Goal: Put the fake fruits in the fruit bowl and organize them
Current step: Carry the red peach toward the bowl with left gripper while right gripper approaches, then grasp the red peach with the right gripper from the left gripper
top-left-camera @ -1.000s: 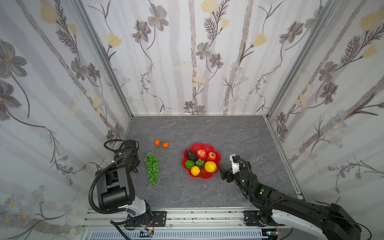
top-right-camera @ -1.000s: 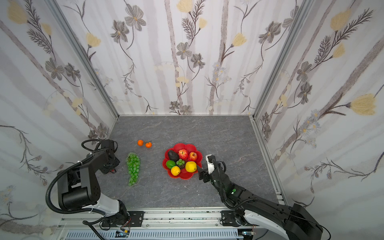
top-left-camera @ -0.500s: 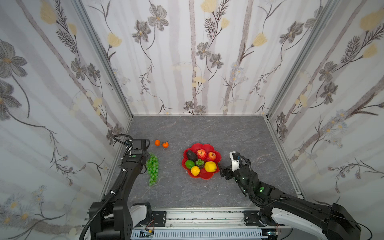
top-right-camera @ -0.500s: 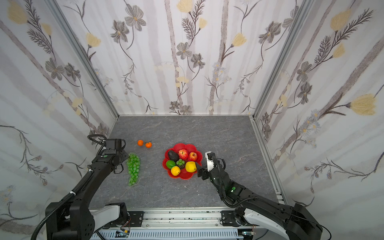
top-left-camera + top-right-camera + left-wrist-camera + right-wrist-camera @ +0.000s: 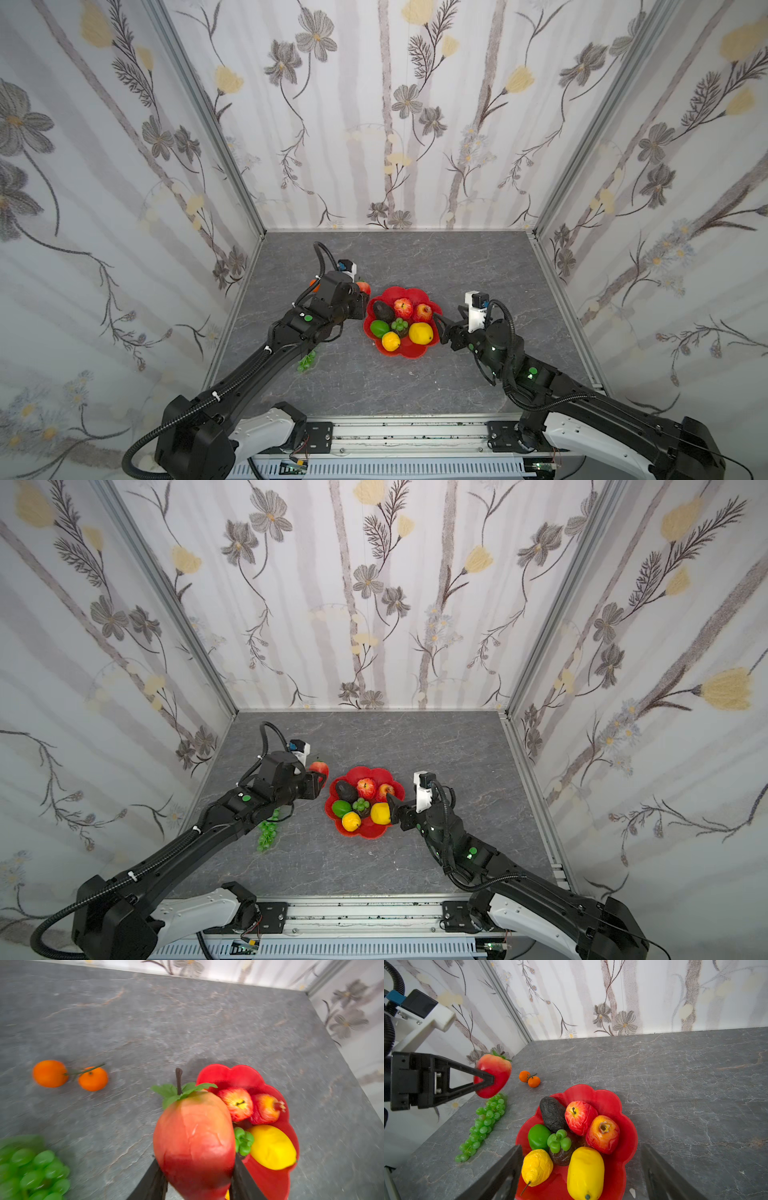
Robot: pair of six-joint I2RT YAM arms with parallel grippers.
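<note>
We see the left gripper (image 5: 197, 1178) clamped on a glossy red-orange plastic fruit (image 5: 193, 1142) with green leaves and a brown stem, one black finger pressed to each flank. In both top views it holds this fruit clear of the grey marbled tabletop (image 5: 654, 1084), just beside the left rim of the shallow, glossy red, flower-shaped fruit bowl (image 5: 604, 1097). The bowl holds a dark wrinkled avocado (image 5: 552, 1113), a red apple (image 5: 579, 1116) streaked with yellow, a red-orange pomegranate-like fruit (image 5: 602, 1134), a green lime (image 5: 538, 1136), a crinkled yellow lemon (image 5: 536, 1167) with a stalk, a smooth long yellow fruit (image 5: 585, 1174) and a dark brown mangosteen with a green lobed cap at the centre. Outside the bowl, a long green grape bunch (image 5: 483, 1124) lies on the tabletop to its left, partly under the left arm in the top views. Two small orange tangerines (image 5: 529, 1079) joined by a green stem lie beyond it, apart from the bowl. The right gripper (image 5: 581, 1174) is spread wide and grasps nothing. It hovers by the bowl's right rim, its dark fingers (image 5: 500, 1174) well above the tabletop and clear of the bowl.
</note>
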